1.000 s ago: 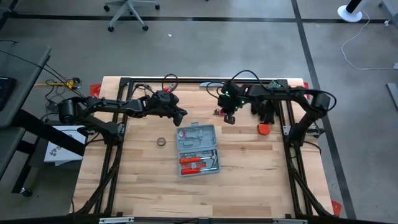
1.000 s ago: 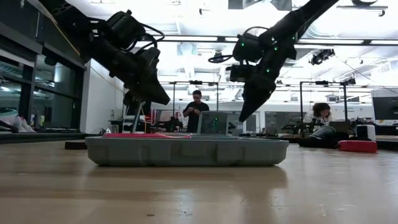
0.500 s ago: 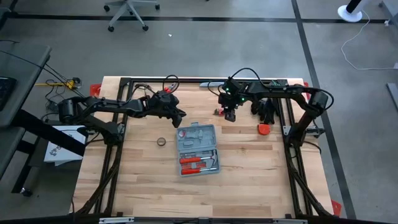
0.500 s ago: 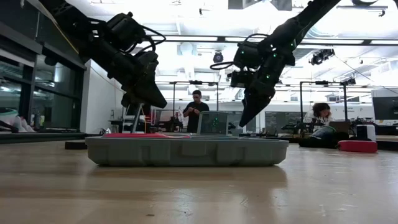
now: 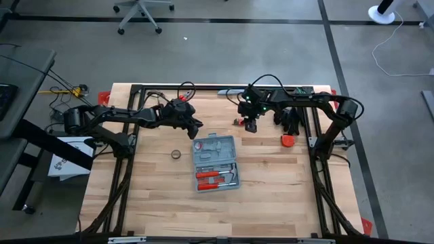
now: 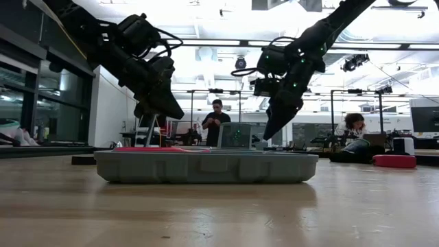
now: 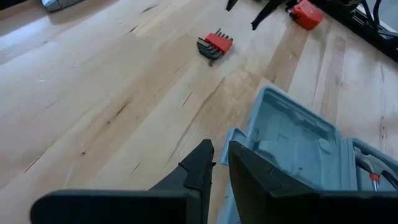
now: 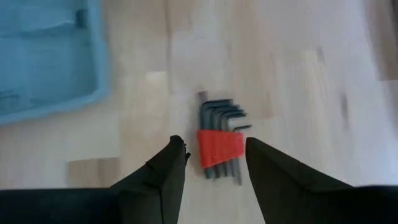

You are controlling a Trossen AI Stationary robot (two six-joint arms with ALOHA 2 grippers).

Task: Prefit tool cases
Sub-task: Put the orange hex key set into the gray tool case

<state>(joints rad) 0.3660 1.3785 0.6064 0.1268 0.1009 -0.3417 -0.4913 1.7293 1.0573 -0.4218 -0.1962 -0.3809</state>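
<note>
My right fingers [image 8: 211, 163] are spread apart, empty, hovering over the red hex key set [image 8: 219, 147], which lies on the tabletop [image 5: 156, 196] between the two tips, not touching them. In the high view the right fingers [image 5: 251, 126] sit beyond the far right corner of the tool case [image 5: 215, 163]. The case lies open and flat mid-tabletop, grey moulded inside, red-handled tools [image 5: 211, 177] in its near half. My left fingers [image 7: 219, 163] are nearly closed, a thin gap between them, gripping nothing, just above the case's far left corner [image 7: 292, 146]. A small dark ring [image 5: 176, 154] lies on the tabletop beside the case's left edge, near my left fingers [image 5: 196, 130].
</note>
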